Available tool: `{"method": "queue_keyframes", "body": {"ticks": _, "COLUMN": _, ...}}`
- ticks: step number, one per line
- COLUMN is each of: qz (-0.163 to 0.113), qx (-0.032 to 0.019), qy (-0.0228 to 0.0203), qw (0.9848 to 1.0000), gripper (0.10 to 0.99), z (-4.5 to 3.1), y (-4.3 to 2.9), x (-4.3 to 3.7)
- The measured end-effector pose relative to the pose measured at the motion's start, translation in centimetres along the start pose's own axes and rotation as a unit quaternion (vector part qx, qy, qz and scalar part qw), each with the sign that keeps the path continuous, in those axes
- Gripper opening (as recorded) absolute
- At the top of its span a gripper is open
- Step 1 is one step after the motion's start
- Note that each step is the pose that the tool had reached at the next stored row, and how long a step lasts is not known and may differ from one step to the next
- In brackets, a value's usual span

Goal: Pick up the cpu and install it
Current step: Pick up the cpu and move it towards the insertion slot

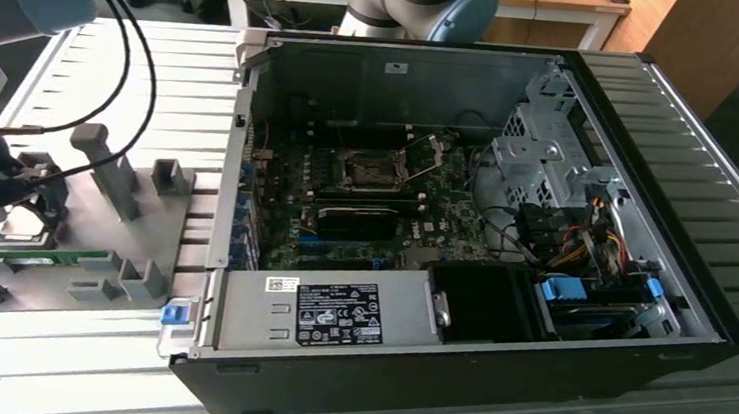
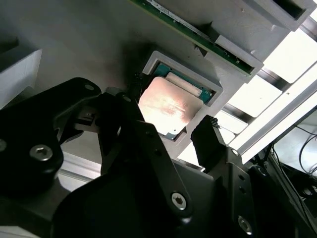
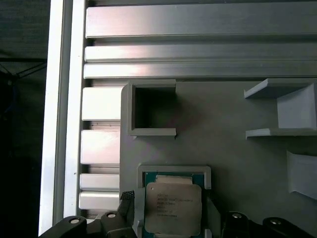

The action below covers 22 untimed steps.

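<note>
Gripper (image 2: 171, 113) hangs low over the cpu (image 2: 168, 106), fingers (image 2: 210, 141) spread apart w/ one on each side of it, not clamped on anything. Cpu lies flat, silver top up, in its square grey pocket (image 3: 141, 173) on the grey fixture plate (image 1: 139, 242), near a green memory stick (image 2: 198, 37) & another square pocket (image 3: 151, 106). Plate sits on the slatted aluminium counter (image 1: 698, 125) at the exterior view's left, well apart from the socket (image 1: 375, 172) on the mobo inside the open PC case (image 1: 395, 79), socket's metal frame (image 1: 426, 150) tipped up.
</note>
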State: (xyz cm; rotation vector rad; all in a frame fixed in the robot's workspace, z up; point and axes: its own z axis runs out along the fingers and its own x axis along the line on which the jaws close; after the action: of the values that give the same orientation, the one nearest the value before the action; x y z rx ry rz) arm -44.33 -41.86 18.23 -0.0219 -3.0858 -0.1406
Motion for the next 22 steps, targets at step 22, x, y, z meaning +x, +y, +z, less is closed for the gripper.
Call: {"method": "queue_keyframes", "body": {"ticks": 22, "qz": -0.001, "qx": 0.0052, "qy": -0.0175, "qw": 0.9998, "gripper": 0.576, "z": 0.09, "y": -0.02, "x": 0.14}}
